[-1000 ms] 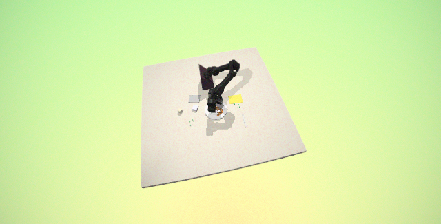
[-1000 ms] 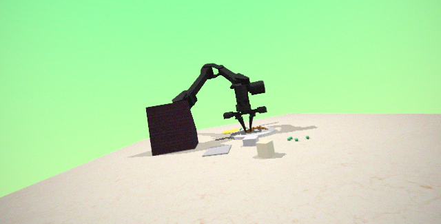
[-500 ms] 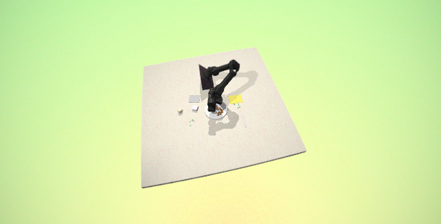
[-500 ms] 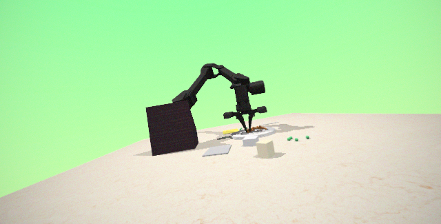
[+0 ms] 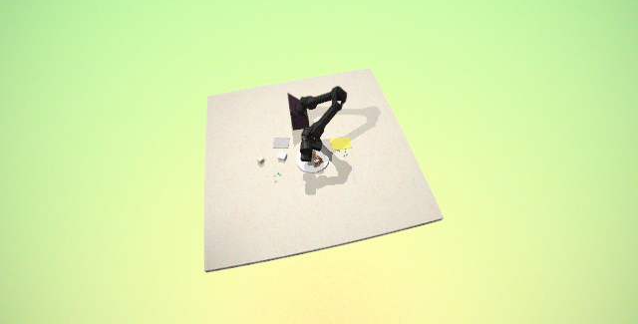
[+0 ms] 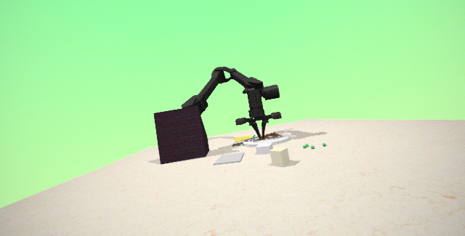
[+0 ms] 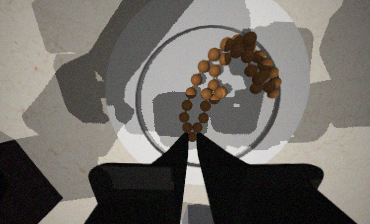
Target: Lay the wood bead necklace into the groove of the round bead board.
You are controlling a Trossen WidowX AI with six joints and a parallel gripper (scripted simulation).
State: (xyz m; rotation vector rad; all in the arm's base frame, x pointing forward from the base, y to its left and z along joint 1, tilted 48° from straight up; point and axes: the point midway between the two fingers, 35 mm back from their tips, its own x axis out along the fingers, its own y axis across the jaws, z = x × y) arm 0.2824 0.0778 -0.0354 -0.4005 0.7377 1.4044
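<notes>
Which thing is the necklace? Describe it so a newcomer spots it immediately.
On the pale table stands a black arm; beneath its gripper lies a round white board. The necklace is the bunched string of brown beads there, unlike the loose green balls nearby.

Bunched brown beads across a ringed disc
</notes>
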